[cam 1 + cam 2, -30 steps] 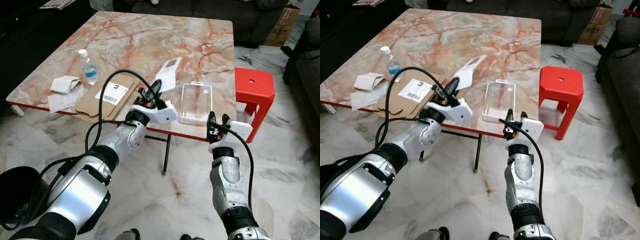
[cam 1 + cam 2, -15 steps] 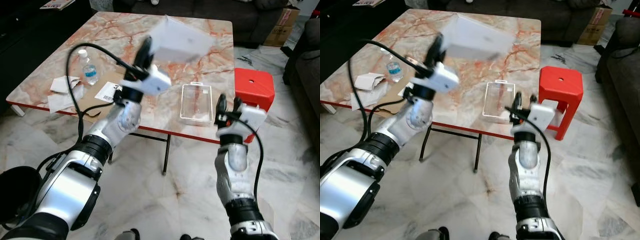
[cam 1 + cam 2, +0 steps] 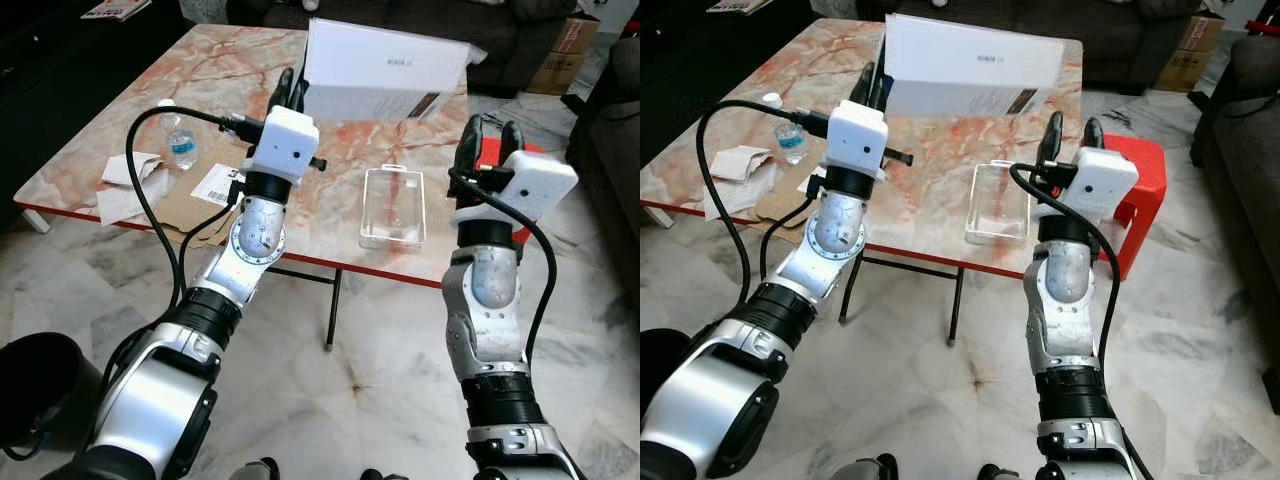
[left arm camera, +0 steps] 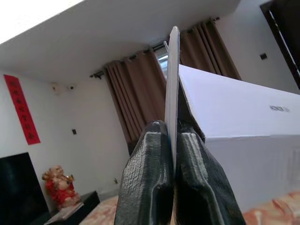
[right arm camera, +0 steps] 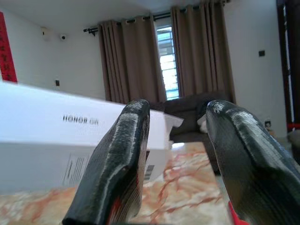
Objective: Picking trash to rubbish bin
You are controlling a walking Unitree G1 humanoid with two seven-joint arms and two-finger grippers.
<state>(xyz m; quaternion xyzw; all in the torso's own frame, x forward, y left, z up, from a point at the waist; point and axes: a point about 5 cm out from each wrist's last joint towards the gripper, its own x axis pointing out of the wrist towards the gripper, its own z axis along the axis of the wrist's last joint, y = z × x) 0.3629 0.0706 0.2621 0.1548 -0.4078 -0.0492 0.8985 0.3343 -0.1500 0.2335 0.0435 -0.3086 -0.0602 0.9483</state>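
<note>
The left tool (image 3: 288,88) is raised above the marble bench (image 3: 240,60) with its two black fingers (image 4: 154,183) pinched hard together on one thin flap of a white carton (image 3: 385,72) — the box hangs out sideways from that single edge, level with the robot's chest and well clear of the bench top. The right tool (image 3: 490,140) points forward, tipped slightly up, just beside the far end of the carton, fingers spread wide and holding nothing.

Still on the bench lie a clear plastic tray (image 3: 392,207), a flattened cardboard sheet with a shipping label (image 3: 205,195), crumpled white paper (image 3: 128,180) and a small water bottle (image 3: 177,135). A red stool (image 3: 520,160) stands past the bench's right corner, and a dark round bin (image 3: 35,385) sits on the floor by the robot's left side.

The weak point, as I judge it, is the grip: a flap edge is slippery and the carton's weight hangs off to one side, so a quick swing toward the bin could twist it loose or tear the flap. The left arm's looping black cable (image 3: 150,150) could also snag — and the open right tool could knock the box if it closes in carelessly.
</note>
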